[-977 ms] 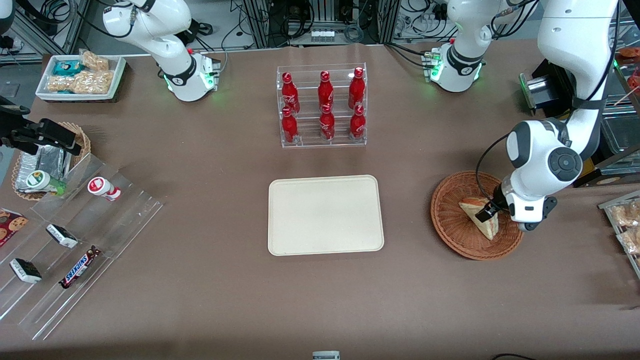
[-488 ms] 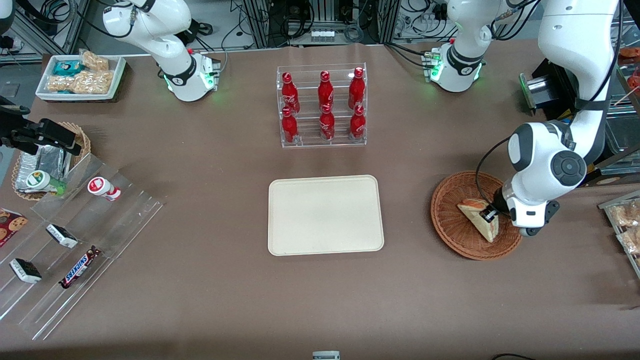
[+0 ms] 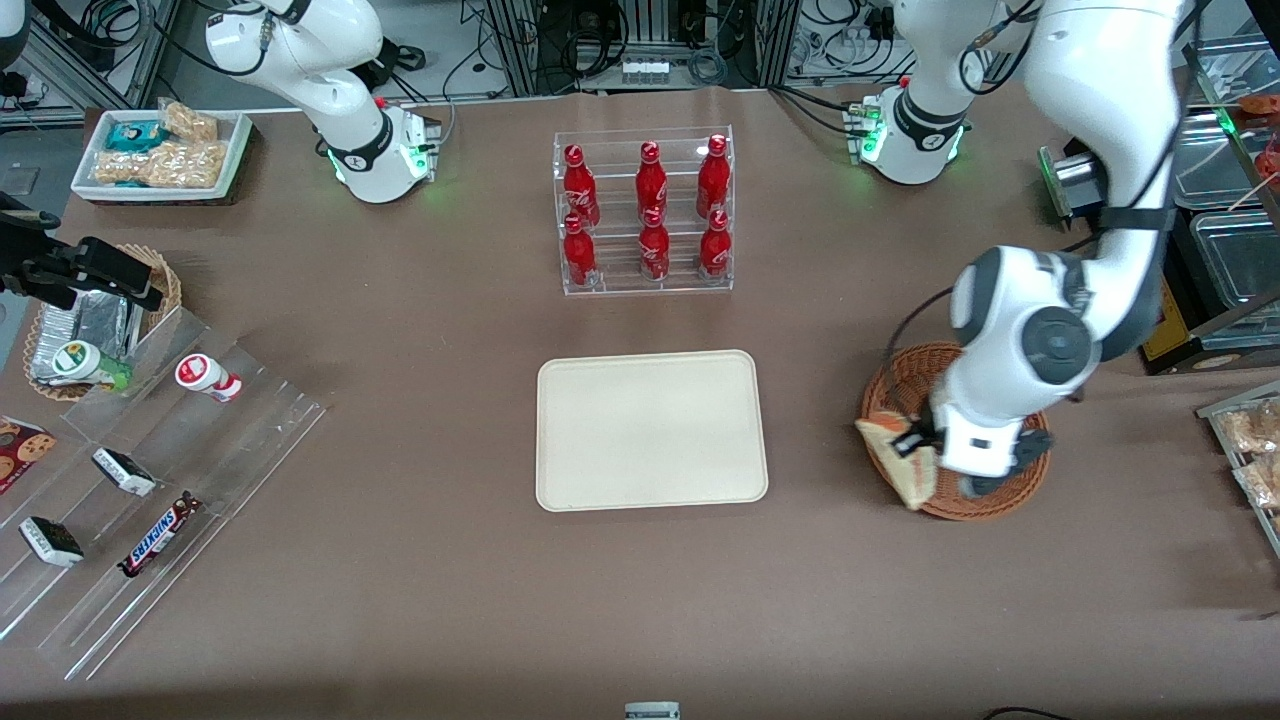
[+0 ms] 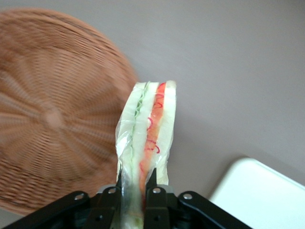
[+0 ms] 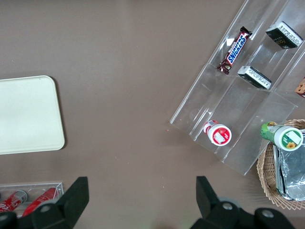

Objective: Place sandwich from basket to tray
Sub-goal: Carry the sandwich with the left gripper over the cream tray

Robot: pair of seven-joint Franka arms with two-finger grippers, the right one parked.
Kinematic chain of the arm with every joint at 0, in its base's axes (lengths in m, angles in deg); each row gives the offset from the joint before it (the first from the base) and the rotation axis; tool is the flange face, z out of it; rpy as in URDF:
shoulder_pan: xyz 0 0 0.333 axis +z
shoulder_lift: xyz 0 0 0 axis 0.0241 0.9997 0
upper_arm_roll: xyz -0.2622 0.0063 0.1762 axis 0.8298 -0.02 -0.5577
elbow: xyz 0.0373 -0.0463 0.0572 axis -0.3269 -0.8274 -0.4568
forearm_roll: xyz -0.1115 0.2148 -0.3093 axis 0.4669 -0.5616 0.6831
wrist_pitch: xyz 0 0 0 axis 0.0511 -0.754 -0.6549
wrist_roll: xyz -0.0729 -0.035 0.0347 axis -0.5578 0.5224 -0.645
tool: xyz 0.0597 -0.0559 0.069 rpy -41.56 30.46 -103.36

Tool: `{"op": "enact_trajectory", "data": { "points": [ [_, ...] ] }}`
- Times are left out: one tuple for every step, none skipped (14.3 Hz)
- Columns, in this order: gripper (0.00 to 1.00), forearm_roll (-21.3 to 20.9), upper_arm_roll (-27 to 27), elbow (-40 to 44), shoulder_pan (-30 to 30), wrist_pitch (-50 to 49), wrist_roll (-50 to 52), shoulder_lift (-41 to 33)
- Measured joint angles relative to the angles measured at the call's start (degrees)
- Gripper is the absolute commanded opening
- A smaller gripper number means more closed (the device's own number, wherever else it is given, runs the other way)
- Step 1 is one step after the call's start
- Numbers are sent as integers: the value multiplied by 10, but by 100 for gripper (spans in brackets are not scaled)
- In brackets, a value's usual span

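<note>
My left gripper [image 3: 918, 452] is shut on the sandwich [image 3: 900, 458], a wrapped white-bread wedge with red and green filling. It holds the wedge lifted above the rim of the reddish-brown wicker basket [image 3: 890, 385], at the edge toward the tray. In the left wrist view the sandwich [image 4: 148, 138] stands pinched between the two black fingers [image 4: 155, 191], with the basket [image 4: 52, 119] below it and a corner of the tray [image 4: 267, 191] showing. The cream tray [image 3: 650, 430] lies bare at the table's middle, toward the parked arm's end from the basket.
A clear rack of red bottles [image 3: 645, 212] stands farther from the camera than the tray. Clear tiered shelves with snacks [image 3: 150, 480], a tan basket [image 3: 95, 320] and a white tray of snack packs [image 3: 160, 150] lie toward the parked arm's end. Wrapped pastries [image 3: 1255, 440] sit at the working arm's end.
The gripper closed on the sandwich in the basket, lifted it and carried it toward the tray, to above the basket's rim. The arm swung the same way.
</note>
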Motion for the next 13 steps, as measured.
{"op": "enact_trajectory", "data": {
  "points": [
    [6, 0, 1, 14, -28, 0, 11, 14],
    [7, 0, 2, 28, -56, 0, 16, 28],
    [8, 0, 2, 44, -82, 0, 18, 43],
    [8, 0, 2, 63, -105, 0, 19, 59],
    [8, 0, 2, 83, -127, 0, 19, 75],
    [8, 0, 2, 105, -147, 0, 20, 93],
    [8, 0, 2, 123, -166, 0, 20, 109],
    [9, 0, 1, 142, -184, 0, 21, 126],
    [9, 0, 1, 162, -200, 0, 23, 142],
    [9, 0, 1, 181, -214, 0, 23, 157],
    [9, 0, 1, 196, -226, 0, 23, 169],
    [10, 0, 1, 204, -235, 0, 24, 177],
    [10, 0, 0, 209, -243, 0, 25, 182]
  ]
}}
